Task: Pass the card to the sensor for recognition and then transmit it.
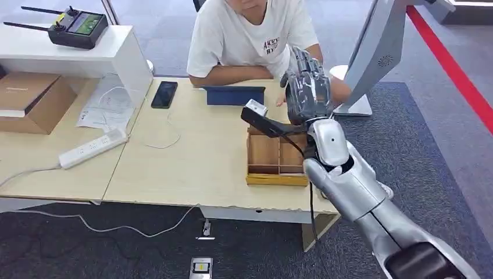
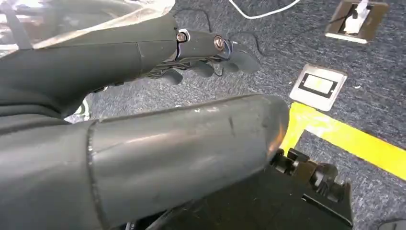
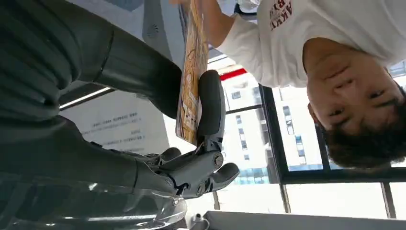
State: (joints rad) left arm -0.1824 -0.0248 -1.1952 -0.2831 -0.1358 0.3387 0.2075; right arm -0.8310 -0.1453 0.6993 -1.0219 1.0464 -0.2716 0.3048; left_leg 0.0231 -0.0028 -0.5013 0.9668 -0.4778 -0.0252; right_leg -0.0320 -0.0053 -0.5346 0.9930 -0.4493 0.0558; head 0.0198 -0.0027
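My right hand (image 1: 308,87) is raised over the table's far right side, in front of a seated person (image 1: 250,35) in a white shirt. In the right wrist view this hand (image 3: 201,163) pinches an orange-yellow card (image 3: 191,72) between its thumb and a finger, edge-on to the camera. The person's forearm (image 3: 218,26) reaches to the card's far end; whether they grip it I cannot tell. A blue flat pad (image 1: 235,95) lies on the table before the person. My left hand (image 2: 206,52) hangs over the carpet, fingers loosely bent, holding nothing.
A wooden compartment box (image 1: 276,160) sits under my right forearm. A black phone (image 1: 164,94), a cable, papers and a power strip (image 1: 93,148) lie to the left. A cardboard box (image 1: 29,102) and a white shelf stand far left, and a white kiosk stand (image 1: 378,52) at right.
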